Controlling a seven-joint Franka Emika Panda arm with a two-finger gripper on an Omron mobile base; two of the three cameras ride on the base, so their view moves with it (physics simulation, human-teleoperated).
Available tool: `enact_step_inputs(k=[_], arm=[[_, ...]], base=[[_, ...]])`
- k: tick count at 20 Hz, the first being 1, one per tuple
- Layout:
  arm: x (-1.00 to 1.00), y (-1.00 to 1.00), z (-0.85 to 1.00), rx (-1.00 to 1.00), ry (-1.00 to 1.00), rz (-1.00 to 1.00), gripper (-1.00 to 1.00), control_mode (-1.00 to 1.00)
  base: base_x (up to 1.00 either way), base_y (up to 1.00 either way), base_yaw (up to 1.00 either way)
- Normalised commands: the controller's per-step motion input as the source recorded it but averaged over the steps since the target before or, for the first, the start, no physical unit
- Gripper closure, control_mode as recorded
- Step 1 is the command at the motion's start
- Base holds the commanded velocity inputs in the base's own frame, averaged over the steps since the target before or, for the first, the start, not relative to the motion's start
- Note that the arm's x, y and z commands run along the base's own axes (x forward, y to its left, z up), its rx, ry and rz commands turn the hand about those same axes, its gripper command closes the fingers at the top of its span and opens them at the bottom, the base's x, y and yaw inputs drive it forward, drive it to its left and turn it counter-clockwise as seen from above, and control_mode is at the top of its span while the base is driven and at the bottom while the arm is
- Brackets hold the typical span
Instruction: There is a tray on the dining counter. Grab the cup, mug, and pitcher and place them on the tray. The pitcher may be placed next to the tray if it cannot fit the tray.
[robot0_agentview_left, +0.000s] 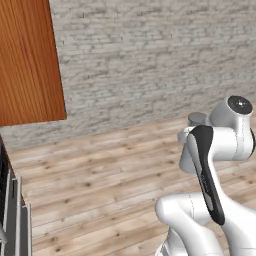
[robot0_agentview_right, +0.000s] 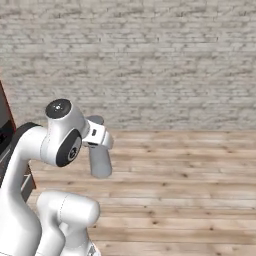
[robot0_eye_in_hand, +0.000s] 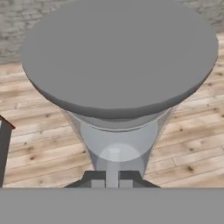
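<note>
My gripper (robot0_eye_in_hand: 112, 179) is shut on the grey pitcher (robot0_eye_in_hand: 118, 61) by its thin handle. In the hand view the pitcher's wide round top looms large and its body tapers down to the dark fingertips (robot0_eye_in_hand: 97, 177). From the right base view the pitcher (robot0_agentview_right: 100, 162) hangs in the air from the white hand, well above the floor. In the left base view the pitcher (robot0_agentview_left: 197, 119) sits beside the arm's upper joint. The tray, dining counter, cup and mug are out of view.
A grey brick wall (robot0_agentview_right: 150, 60) stands ahead over a light wood plank floor (robot0_agentview_right: 175, 190). An orange-brown wooden panel (robot0_agentview_left: 27, 60) fills the upper left. A dark appliance with metal trim (robot0_agentview_left: 12, 215) lies at the left edge.
</note>
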Motion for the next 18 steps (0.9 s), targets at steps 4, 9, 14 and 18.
enact_step_inputs(k=[4, 9, 14, 18], arm=[[0.0, 0.0, 0.0, 0.0, 0.0, 0.0, 1.0, 1.0], [0.0, 0.0, 0.0, 0.0, 0.0, 0.0, 1.0, 1.0], [0.0, 0.0, 0.0, 0.0, 0.0, 0.0, 1.0, 1.0], [0.0, 0.0, 0.0, 0.0, 0.0, 0.0, 1.0, 1.0]], base=[[0.82, -0.02, -0.42], [0.52, -0.01, -0.66], [0.35, -0.05, -0.73], [0.27, 0.0, -0.77]])
